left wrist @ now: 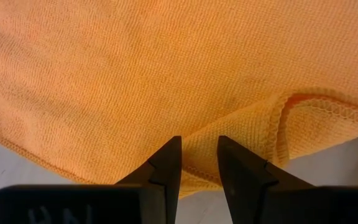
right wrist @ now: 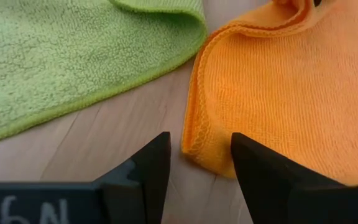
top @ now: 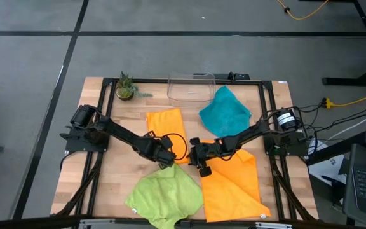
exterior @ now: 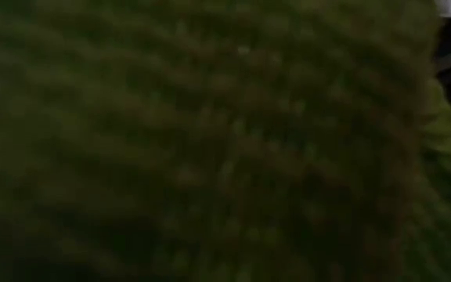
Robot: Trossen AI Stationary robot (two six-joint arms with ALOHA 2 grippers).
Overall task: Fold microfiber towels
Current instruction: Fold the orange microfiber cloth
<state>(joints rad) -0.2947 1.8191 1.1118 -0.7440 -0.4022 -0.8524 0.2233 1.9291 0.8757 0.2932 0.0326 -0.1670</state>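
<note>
Both pincers stand partly apart, gripping nothing: left pincer (left wrist: 198,163) at an orange towel's (left wrist: 166,74) edge, right pincer (right wrist: 199,163) at a corner of the same towel (right wrist: 291,93). Green towel (exterior: 210,141) fills the low view.

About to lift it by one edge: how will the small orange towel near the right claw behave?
The orange towel will likely droop limply; its hemmed edge already curls into folds. Probably light, being thin cloth. Its nubby weave should grip, not slip, in the right claw.
</note>
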